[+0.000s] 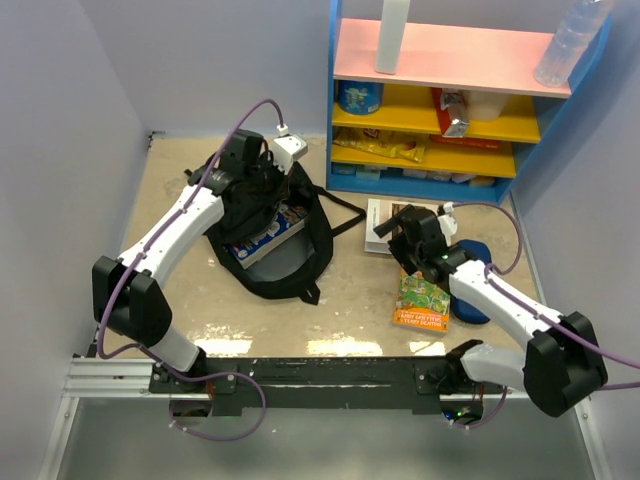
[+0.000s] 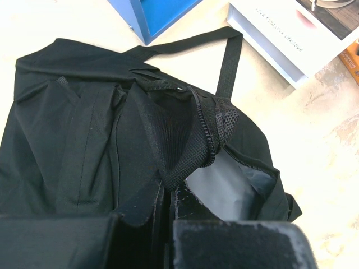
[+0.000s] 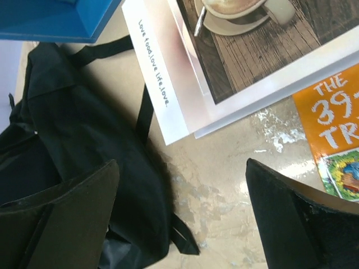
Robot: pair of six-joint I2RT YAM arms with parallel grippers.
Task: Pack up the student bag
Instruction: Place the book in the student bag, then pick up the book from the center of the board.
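Presently, nearest on the right lies the orange book [image 1: 421,298], not in any grip. The right gripper [image 3: 182,218] hovers just beyond it, jaws wide apart and empty, beside the white book [image 3: 252,73]. Farther left, the student bag [image 1: 310,255] lies mid-table, with the left gripper [image 2: 168,224] clamped on its zipper edge, lifting the mouth. Recommendation: hold the mouth taut and descend squarely over one book's edge before closing.

Pale lilac walls [image 1: 70,100] enclose a beige tabletop [image 1: 350,300]; a blue shelf [image 1: 420,186] stands behind.
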